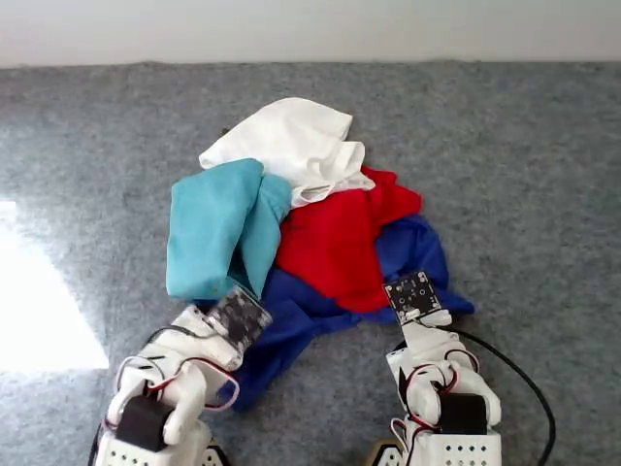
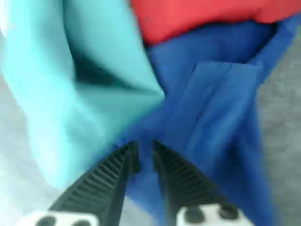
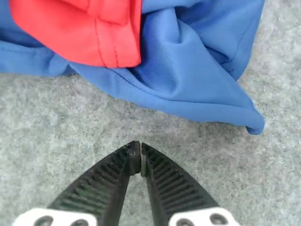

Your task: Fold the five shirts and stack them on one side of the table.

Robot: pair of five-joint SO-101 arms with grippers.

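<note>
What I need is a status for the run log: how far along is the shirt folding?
Done: nothing folded or stacked. The white shirt, teal shirt, red shirt and blue shirt lie crumpled in one overlapping heap. In hand: the right gripper is shut, empty, over bare table; the left gripper sits over the blue shirt. Left: all folding and stacking.
</note>
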